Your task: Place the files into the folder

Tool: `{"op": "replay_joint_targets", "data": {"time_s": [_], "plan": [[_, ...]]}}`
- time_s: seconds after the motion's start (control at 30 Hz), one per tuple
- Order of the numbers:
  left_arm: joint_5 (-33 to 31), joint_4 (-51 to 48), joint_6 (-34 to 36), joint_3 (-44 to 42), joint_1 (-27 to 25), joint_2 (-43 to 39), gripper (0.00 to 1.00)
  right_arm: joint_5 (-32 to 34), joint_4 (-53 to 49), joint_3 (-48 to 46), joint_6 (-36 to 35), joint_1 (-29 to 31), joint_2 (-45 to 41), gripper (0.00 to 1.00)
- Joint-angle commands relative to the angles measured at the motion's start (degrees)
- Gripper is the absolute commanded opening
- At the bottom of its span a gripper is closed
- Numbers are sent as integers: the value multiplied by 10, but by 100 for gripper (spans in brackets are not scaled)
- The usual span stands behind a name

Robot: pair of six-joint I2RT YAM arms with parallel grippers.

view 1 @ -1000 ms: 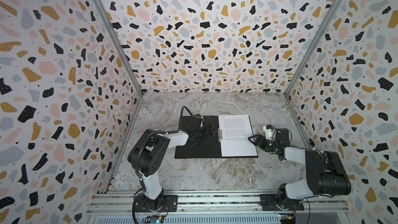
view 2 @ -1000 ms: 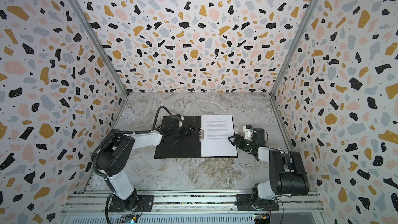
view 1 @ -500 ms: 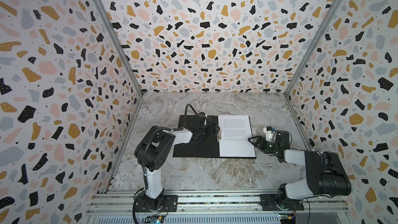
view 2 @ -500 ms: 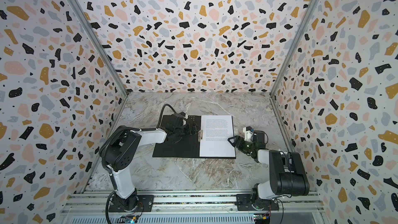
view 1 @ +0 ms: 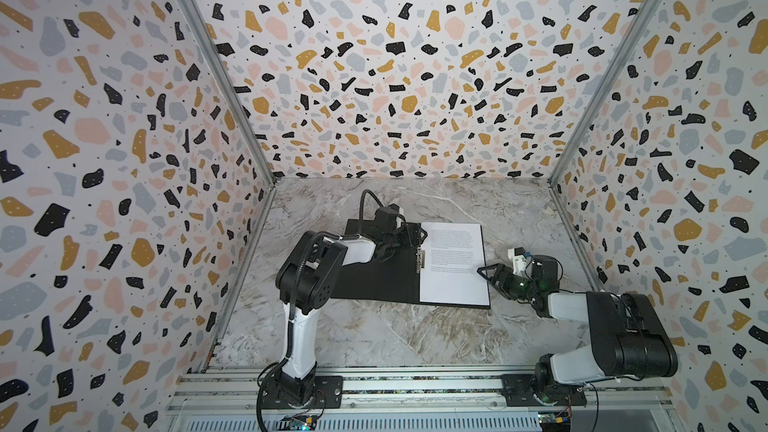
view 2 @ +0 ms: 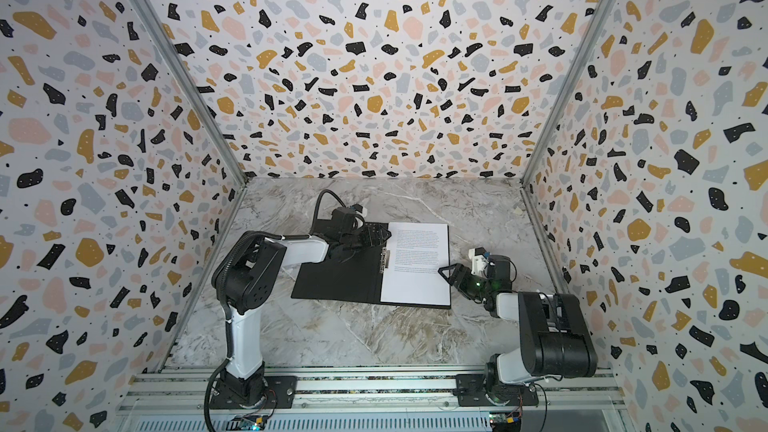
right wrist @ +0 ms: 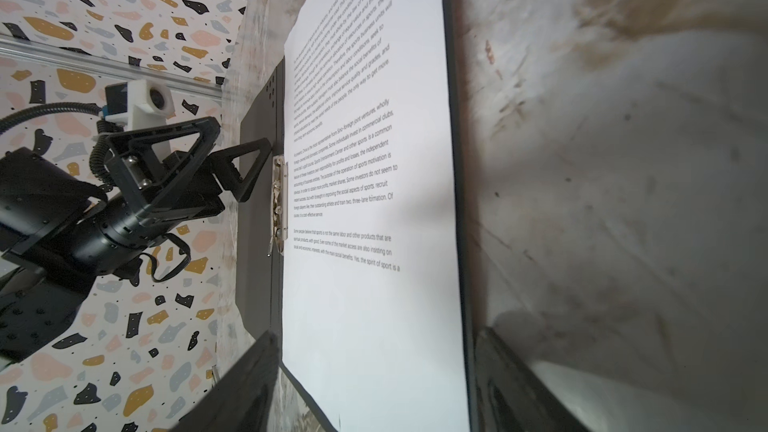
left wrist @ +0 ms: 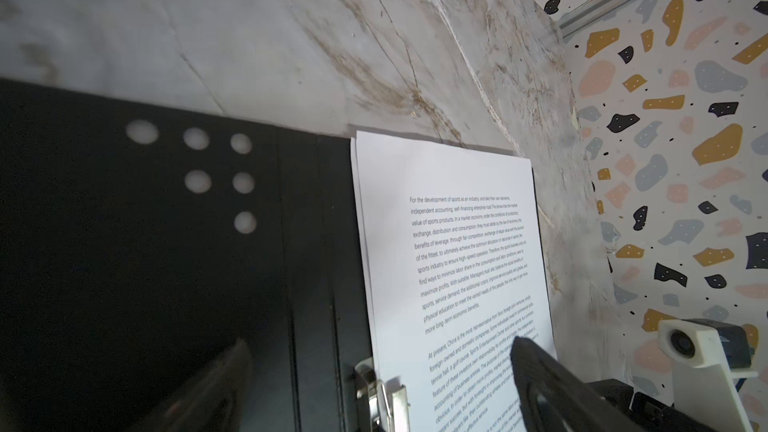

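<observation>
The folder (view 1: 374, 280) (view 2: 336, 280) lies open on the marble table, black inside up, with a metal clip (view 1: 420, 257) (right wrist: 279, 197) at the spine. The files (view 1: 453, 268) (view 2: 415, 272) (left wrist: 436, 184) (right wrist: 374, 305) lie flat on its right half. The top sheet is printed text, and a second sheet's edge peeks out beneath it. My left gripper (view 1: 411, 236) (view 2: 376, 236) (left wrist: 374, 384) (right wrist: 239, 139) hovers open over the left flap (left wrist: 124, 263), close to the spine and just beyond the clip. My right gripper (view 1: 492, 274) (view 2: 451, 274) (right wrist: 374, 338) sits low at the files' right edge, open and holding nothing.
Terrazzo-patterned walls (view 1: 395, 97) close the table in at the back and both sides. An aluminium rail (view 1: 415, 384) carrying both arm bases runs along the front. Bare marble (view 1: 395, 334) lies between the folder and the rail.
My left gripper has moved right across the left flap toward the spine. The folder has slid slightly to the left. The right arm has hardly moved.
</observation>
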Motion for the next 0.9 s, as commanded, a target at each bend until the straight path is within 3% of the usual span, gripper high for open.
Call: {"op": "replay_joint_targets", "data": {"time_s": [0.0,0.5,0.87], "plan": [[11,-45,8,5,3,35,100,0,-47,-19,24,11,17,75],[36,-22,-7,56,10,79,100,-16,1,3,58,14,62,69],[7,-53,-6,12,19,-42,100,-19,0,-6,42,15,58,70]]}}
